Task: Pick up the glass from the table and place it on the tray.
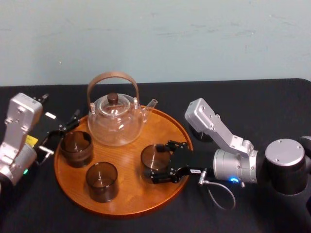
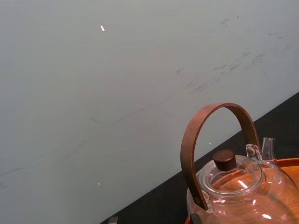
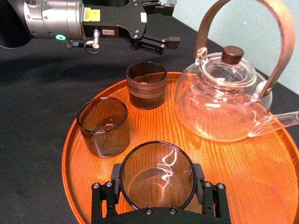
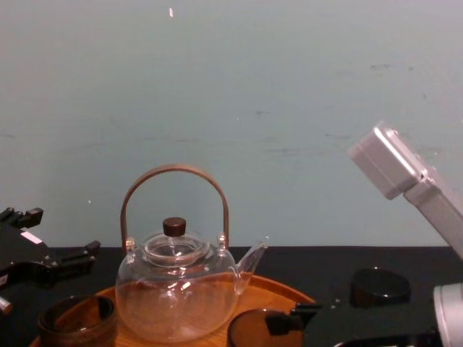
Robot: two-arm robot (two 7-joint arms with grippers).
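The small round brown-tinted glass [image 1: 151, 156] is already inside the large round orange-brown wooden tray [image 1: 131, 196], on its right part, near the rim and well apart from the clear glass teapot with the curved brown handle [image 1: 116, 121]. The right gripper [image 1: 164, 162] is closed on this glass: one black finger is at its far side and one at its near side, and in the right wrist view both pads seem to touch the wall.

The step in hand is, I judge, to set it down and let go. To do this well, the bottom must lie flat on the wood before the fingers part. I cannot tell if it fully rests already. The fingers should open evenly, so that no pad drags the glass, and then draw back to the right, over the rim.

The right arm comes in from the right, low over the black table [image 1: 252, 102], with the wrist about level and the fingers pointing left. The left gripper [image 3: 168, 24] waits at the tray's left edge, spread wide and empty, just beside another brown glass [image 1: 76, 145].
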